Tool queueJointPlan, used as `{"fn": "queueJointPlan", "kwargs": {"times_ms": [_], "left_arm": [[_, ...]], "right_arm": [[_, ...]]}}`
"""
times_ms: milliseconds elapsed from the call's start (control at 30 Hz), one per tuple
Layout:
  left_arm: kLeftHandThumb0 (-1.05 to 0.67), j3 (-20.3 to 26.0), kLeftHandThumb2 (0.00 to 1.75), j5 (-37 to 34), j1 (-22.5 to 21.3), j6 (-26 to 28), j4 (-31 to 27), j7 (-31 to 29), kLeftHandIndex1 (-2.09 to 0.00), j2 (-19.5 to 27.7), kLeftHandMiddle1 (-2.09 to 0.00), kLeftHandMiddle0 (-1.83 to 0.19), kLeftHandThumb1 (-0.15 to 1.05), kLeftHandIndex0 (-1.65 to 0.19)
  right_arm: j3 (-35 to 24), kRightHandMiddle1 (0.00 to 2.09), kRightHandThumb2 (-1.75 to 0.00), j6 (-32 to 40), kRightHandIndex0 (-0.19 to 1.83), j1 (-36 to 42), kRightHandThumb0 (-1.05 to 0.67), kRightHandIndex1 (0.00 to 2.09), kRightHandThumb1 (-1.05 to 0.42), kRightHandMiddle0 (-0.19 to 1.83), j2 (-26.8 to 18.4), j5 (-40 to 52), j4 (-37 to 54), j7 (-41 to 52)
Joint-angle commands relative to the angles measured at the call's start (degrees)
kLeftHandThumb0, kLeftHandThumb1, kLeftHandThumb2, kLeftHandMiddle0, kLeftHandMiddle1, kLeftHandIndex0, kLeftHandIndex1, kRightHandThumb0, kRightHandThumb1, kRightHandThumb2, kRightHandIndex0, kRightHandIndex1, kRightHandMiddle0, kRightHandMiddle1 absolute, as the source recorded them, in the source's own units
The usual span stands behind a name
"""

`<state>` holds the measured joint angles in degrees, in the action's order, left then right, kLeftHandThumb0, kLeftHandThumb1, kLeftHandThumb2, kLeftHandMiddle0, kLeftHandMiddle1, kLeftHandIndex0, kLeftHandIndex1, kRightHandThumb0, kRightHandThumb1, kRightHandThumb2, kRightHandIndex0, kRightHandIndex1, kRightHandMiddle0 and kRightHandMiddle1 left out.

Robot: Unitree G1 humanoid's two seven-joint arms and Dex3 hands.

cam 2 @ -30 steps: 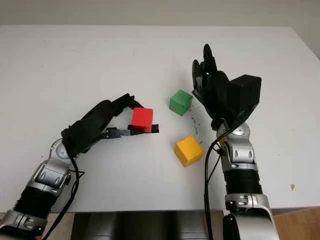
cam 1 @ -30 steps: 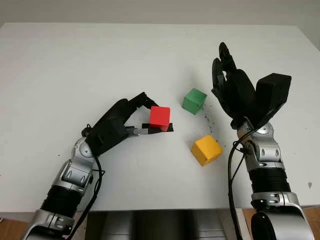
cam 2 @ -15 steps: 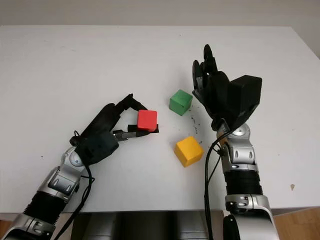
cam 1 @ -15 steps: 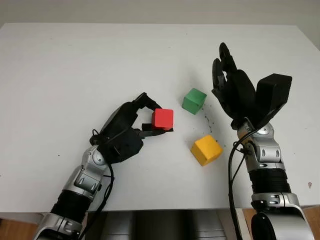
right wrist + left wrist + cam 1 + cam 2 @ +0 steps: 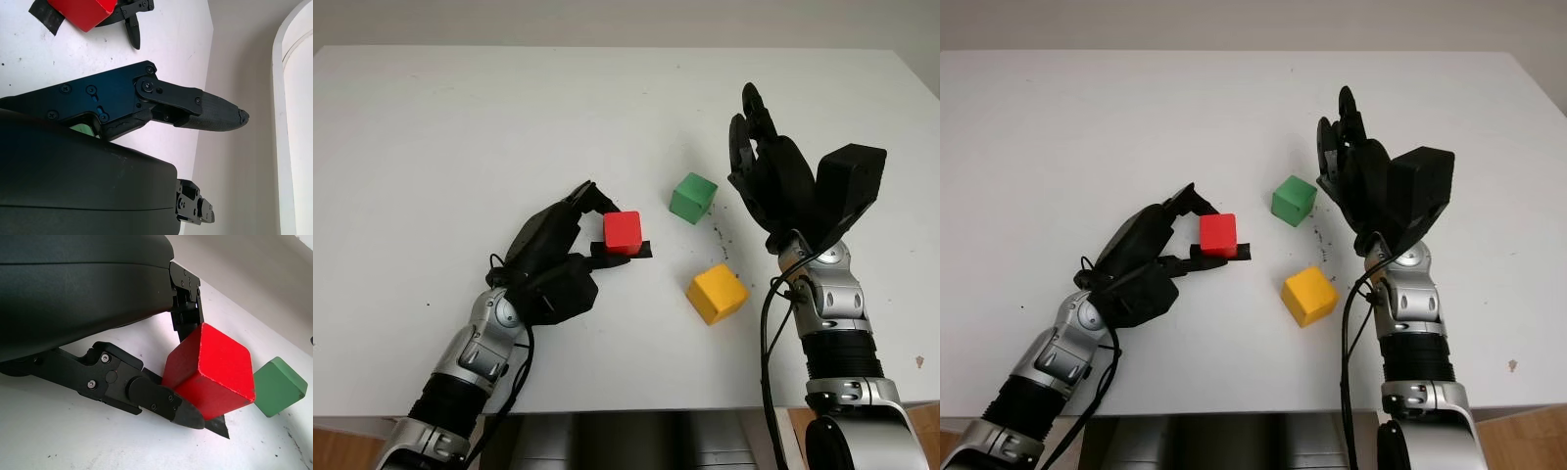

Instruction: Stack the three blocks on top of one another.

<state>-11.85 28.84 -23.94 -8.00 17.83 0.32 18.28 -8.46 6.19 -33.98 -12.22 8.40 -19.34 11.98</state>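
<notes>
While the red block (image 5: 623, 232) sits pinched in the left robot hand (image 5: 570, 247), it looks like a small, rigid painted cube, probably light, with smooth flat faces that could slip if squeezed near an edge; opposite faces, taken mid-height, seem the safest purchase. The left wrist view shows one finger (image 5: 188, 308) pressed against a face of the cube and another finger (image 5: 146, 399) reaching under its lower edge, so the hold is a narrow clamp on the red block. A strip of black tape (image 5: 644, 252) lies on the tabletop (image 5: 460, 137) directly beneath the block; whether the cube is touching it or just clear of it I cannot tell.

Just beyond the left hand's fingertips, slightly to its right, stands the green block (image 5: 693, 197), apart from the red one. The yellow block (image 5: 717, 293) lies nearer the robot, further to the right, close to the right forearm. Both look like the same stiff, light sort of cube.

Raised above the tabletop just right of the green block, the right robot hand (image 5: 767, 171) holds nothing and is open.
</notes>
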Motion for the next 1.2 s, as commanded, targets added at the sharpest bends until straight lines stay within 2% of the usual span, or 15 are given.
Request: {"fn": "queueJointPlan", "kwargs": {"times_ms": [0, 67, 100, 133, 167, 200, 267, 667, 900, 967, 1000, 1033, 1167], "left_arm": [[-0.41, -0.87, 0.05, 0.43, 1.06, -0.19, 0.22, -0.45, -1.51, 0.63, -0.05, -0.11, 0.99, -0.31], [-0.47, -1.28, 0.05, 1.03, 0.96, 0.36, -0.12, -1.37, -1.24, 1.13, -0.05, -0.06, 0.99, -0.28], [-0.53, -1.47, 0.05, 1.34, 0.90, 0.75, -0.36, -1.88, -0.82, 1.37, -0.05, 0.01, 0.99, -0.27], [-0.55, -1.68, 0.05, 1.76, 0.96, 1.27, -0.83, -2.41, -0.58, 1.61, -0.05, 0.04, 0.99, -0.32], [-0.58, -1.82, 0.05, 2.02, 1.02, 1.65, -1.20, -2.76, -0.39, 1.77, -0.04, 0.08, 0.99, -0.28], [-0.59, -1.90, 0.05, 2.16, 1.07, 1.98, -1.50, -3.16, -0.22, 1.90, -0.04, 0.12, 0.98, -0.26], [-0.60, -1.89, 0.05, 1.96, 1.11, 2.26, -1.83, -3.82, -0.11, 2.04, -0.04, 0.16, 0.98, -0.21], [-0.65, -1.78, 0.06, -0.21, 0.91, 0.98, -1.57, -6.40, -0.01, 2.65, 0.00, 0.19, 0.99, 0.02], [-0.82, -0.58, 0.06, -0.94, 0.95, 0.42, -1.90, -5.03, 0.00, 2.53, 0.00, 0.19, 1.01, 0.19], [-0.88, 0.75, 0.22, -2.23, 1.28, -0.31, -2.38, -3.85, 0.00, 2.43, 0.00, 0.19, 1.04, 0.19], [-0.88, 1.81, 0.39, -3.83, 1.46, -1.07, -2.52, -3.62, 0.00, 2.34, 0.00, 0.19, 1.04, 0.19], [-0.88, 2.94, 0.48, -5.45, 1.52, -2.11, -2.44, -3.22, 0.00, 2.30, 0.00, 0.19, 1.05, 0.19], [-0.90, 7.17, 0.66, -9.47, 0.87, -5.23, -1.97, -0.36, 0.00, 2.53, 0.00, 0.19, 1.05, 0.19]], "right_arm": [[-0.26, 0.00, -0.65, 0.35, -0.19, -0.38, -0.71, 0.00, -1.05, -0.19, -0.42, 0.26, 1.06, -0.14], [-0.30, 0.00, -0.65, 0.22, -0.19, -0.45, -0.72, 0.00, -1.05, -0.19, -0.36, 0.32, 0.85, -0.16], [-0.32, 0.00, -0.65, 0.10, -0.19, -0.47, -0.72, 0.00, -1.05, -0.19, -0.35, 0.36, 0.73, -0.12], [-0.25, 0.00, -0.65, -0.03, -0.19, -0.42, -0.72, 0.00, -1.05, -0.19, -0.36, 0.20, 0.77, -0.26], [-0.19, 0.00, -0.65, -0.11, -0.19, -0.38, -0.72, 0.00, -1.05, -0.19, -0.36, 0.07, 0.83, -0.38], [-0.15, 0.00, -0.65, -0.10, -0.19, -0.31, -0.73, 0.00, -1.05, -0.19, -0.35, -0.01, 1.00, -0.51], [-0.14, 0.00, -0.64, -0.01, -0.19, -0.17, -0.73, 0.00, -1.05, -0.19, -0.30, 0.06, 1.27, -0.60], [-0.25, 0.00, -0.67, -0.34, -0.19, 0.38, -0.70, 0.00, -1.05, -0.19, -0.19, 0.37, 1.32, -0.17], [-0.29, 0.00, -0.67, -0.06, -0.19, 0.42, -0.70, 0.00, -1.05, -0.19, -0.38, 0.41, 1.26, -0.10], [-0.31, 0.00, -0.67, 0.13, -0.19, 0.54, -0.70, 0.00, -1.05, -0.19, -0.43, 0.51, 1.61, -0.02], [-0.34, 0.00, -0.67, 0.28, -0.19, 0.57, -0.70, 0.00, -1.05, -0.19, -0.40, 0.50, 1.78, -0.18], [-0.43, 0.00, -0.67, 0.31, -0.19, 0.56, -0.70, 0.00, -1.05, -0.19, -0.35, 0.59, 1.88, -0.29], [-0.65, 0.00, -0.65, 0.26, -0.19, 0.27, -0.72, 0.00, -1.05, -0.19, -0.51, 0.80, 1.92, -0.35]]}}
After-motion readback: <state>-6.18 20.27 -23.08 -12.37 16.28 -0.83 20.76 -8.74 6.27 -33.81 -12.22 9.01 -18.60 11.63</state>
